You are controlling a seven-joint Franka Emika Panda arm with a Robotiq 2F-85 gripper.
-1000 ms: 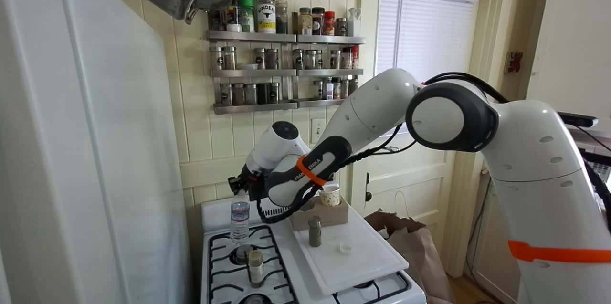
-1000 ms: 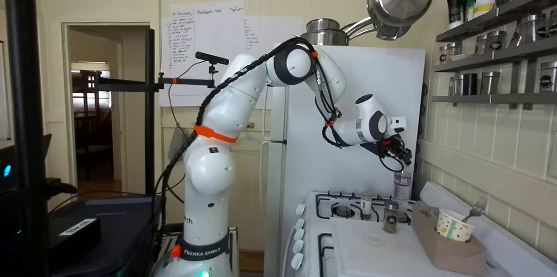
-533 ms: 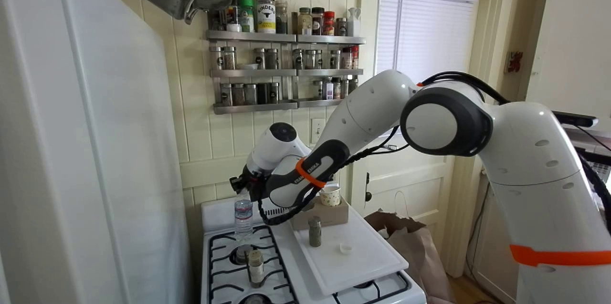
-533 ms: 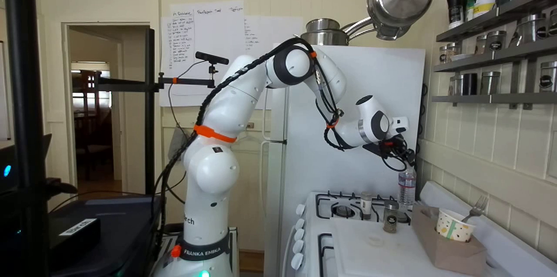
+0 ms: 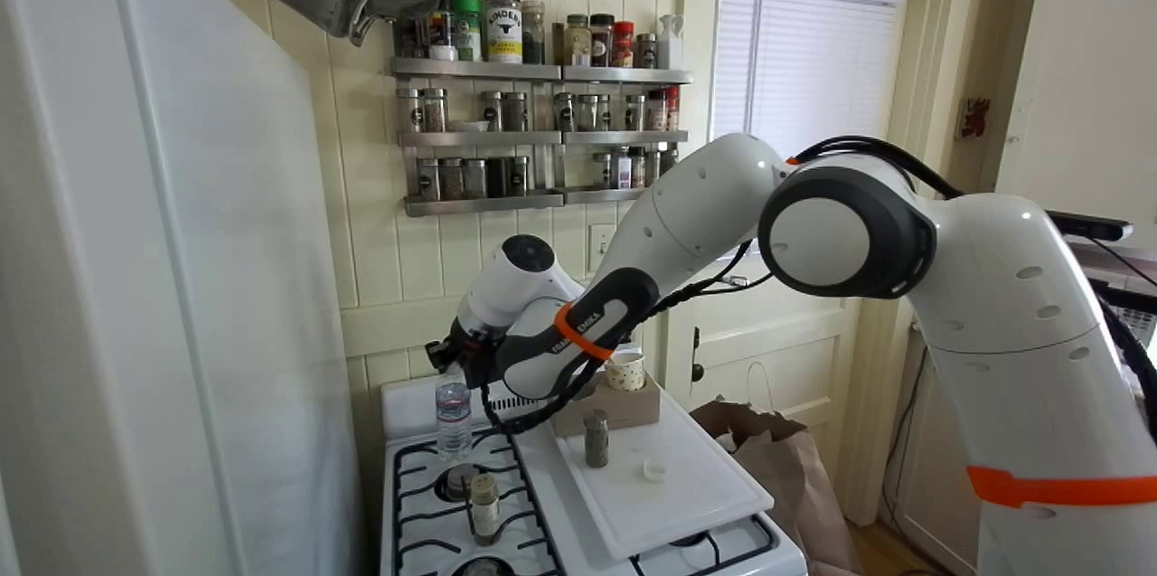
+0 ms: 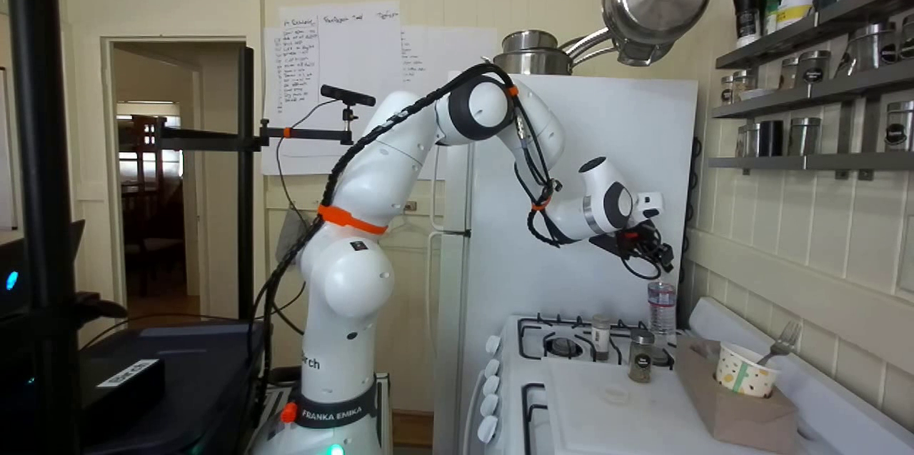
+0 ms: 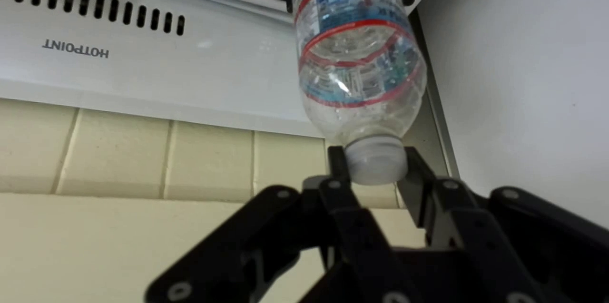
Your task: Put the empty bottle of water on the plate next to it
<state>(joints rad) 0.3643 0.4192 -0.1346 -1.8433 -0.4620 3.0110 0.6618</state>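
Our gripper (image 7: pixel 376 162) has its 2 fingers (image 7: pixel 338 162) drawn narrow, holding the bottle (image 7: pixel 359 60) by its cap (image 7: pixel 377 160). We judge this a fair hold: the cap looks stiff, while the thin clear sides would likely dent under a squeeze. We make out no waterline inside, so the bottle should be light and hard to break, yet smooth; held this high, it may swing or twist. Around the neck (image 7: pixel 373 131) might be steadier.

Outward from the fingers in the wrist view, the bottle runs toward 12 o'clock, with the vent (image 7: pixel 98 5) at 10 o'clock and the fridge (image 7: pixel 537 79) at 2 o'clock.

Both exterior views place the bottle roughly upright over the stove (image 5: pixel 558 490); we cannot tell whether it touches the grate (image 5: pixel 540 504).

Only the wrist view shows clearly how the cap sits in our grip, but there we make out no tray (image 5: pixel 669 504), our best guess at the spot the task means. In an exterior view it lies at 4 o'clock from the bottle, bearing a green jar (image 5: pixel 596 439) at 3 o'clock. In an exterior view we plainly see a fork (image 6: pixel 782 341) in the cup (image 6: pixel 746 373), at 4 o'clock.
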